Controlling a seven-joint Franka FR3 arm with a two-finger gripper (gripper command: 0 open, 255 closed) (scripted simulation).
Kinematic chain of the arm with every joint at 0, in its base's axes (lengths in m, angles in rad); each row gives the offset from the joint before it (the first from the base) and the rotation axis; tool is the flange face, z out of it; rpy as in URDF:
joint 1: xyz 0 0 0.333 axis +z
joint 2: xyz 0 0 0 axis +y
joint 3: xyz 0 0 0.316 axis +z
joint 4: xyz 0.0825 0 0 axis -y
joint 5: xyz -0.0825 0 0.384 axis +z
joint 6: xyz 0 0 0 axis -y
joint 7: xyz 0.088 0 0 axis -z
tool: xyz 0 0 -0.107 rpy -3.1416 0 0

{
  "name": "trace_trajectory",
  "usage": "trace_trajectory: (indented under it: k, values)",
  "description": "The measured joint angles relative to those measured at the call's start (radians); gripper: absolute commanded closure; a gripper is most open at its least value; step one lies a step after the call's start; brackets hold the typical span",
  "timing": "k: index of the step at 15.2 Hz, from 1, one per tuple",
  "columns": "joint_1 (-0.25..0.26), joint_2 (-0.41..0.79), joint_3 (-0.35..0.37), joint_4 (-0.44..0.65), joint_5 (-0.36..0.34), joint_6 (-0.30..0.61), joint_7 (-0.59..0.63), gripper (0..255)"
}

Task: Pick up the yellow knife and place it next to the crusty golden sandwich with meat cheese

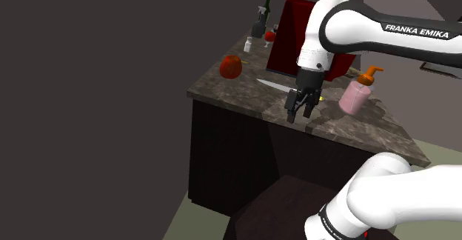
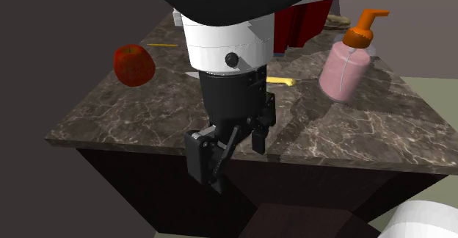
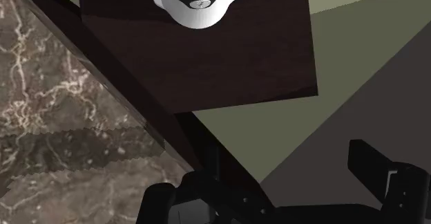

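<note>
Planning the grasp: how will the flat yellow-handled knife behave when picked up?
The yellow-handled knife lies flat on the stone counter, so pinching it is probably awkward. Long and thin, it is likely light, and may pivot if gripped off-centre.

The glossy white rounded arm [image 1: 335,24] is showing dark joint bands, white FRANKA EMIKA lettering and an all-black two-finger tool [image 1: 298,117].

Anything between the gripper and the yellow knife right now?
Nothing visible. The gripper, open, hangs at the front edge of the counter; the knife lies on the counter just beyond it. The pink dispenser and red apple sit off to either side.
</note>
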Motion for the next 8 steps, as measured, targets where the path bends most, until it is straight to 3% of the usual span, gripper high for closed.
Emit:
trace_trajectory:
  k: [2, 8]
  values:
    - [-0.001, 0.011, -0.007, 0.008, -0.014, -0.004, -0.016, 0]
    - [-0.011, 0.187, -0.08, 0.116, -0.17, 0.004, -0.205, 0]
